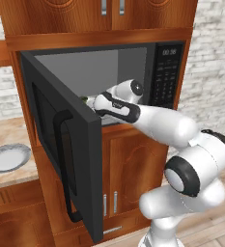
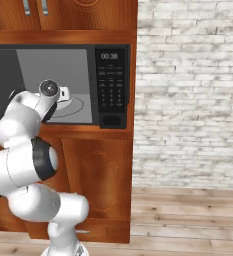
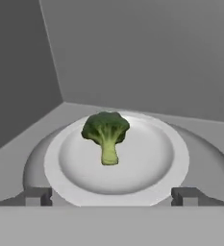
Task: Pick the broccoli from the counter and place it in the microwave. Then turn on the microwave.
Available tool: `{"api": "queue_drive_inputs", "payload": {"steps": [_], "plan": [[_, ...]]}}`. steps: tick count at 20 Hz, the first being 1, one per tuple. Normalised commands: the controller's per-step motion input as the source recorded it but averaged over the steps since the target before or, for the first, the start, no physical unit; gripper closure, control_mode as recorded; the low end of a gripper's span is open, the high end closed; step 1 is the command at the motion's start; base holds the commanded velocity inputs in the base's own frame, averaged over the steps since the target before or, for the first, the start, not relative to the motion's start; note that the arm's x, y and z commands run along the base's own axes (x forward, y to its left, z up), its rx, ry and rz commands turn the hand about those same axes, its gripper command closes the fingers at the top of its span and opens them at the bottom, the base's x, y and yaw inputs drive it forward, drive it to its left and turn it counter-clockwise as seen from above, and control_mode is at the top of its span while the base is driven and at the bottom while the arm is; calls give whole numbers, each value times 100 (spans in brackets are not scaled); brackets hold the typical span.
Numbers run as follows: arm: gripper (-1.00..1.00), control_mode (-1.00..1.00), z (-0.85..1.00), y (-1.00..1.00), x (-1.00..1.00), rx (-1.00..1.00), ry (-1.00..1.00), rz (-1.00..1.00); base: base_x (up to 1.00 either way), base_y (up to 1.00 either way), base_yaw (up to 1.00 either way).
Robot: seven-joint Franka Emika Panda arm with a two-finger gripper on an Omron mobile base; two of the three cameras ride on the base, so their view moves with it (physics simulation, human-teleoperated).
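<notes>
Left: we see round grey plate (image 1: pixel 7 157) on beige mottled bench (image 1: pixel 5 129). Next, large black built-in microwave (image 1: pixel 168 72), dark window door (image 1: pixel 61 144) swung wide open. Our white arm reaches into grey cavity. Hand view: small dark-green broccoli floret with pale stem (image 3: pixel 105 134) lies free on white plate (image 3: pixel 147 158) atop glass turntable (image 3: pixel 207 161). Our end effector (image 3: pixel 112 196) fingers spread wide apart, gripping nothing, broccoli beyond fingertips (image 3: pixel 36 196).

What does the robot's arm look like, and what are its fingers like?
The arm is made of smooth, rounded white tubes, joined by dark black rings like bendy elbows. One round joint has a shiny grey cap. At the end sits a small white gripper with two stubby dark-grey fingertips, squarish like little blocks.
</notes>
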Motion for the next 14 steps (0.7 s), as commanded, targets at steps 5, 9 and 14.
{"api": "queue_drive_inputs", "payload": {"steps": [5,9,14], "plan": [[-100,-100,84,-55,-100,0,-2,-4,0,0,0],[-100,-100,100,-32,-100,0,0,-1,0,0,0],[-100,-100,86,-28,-100,-1,0,-3,0,0,0]]}}
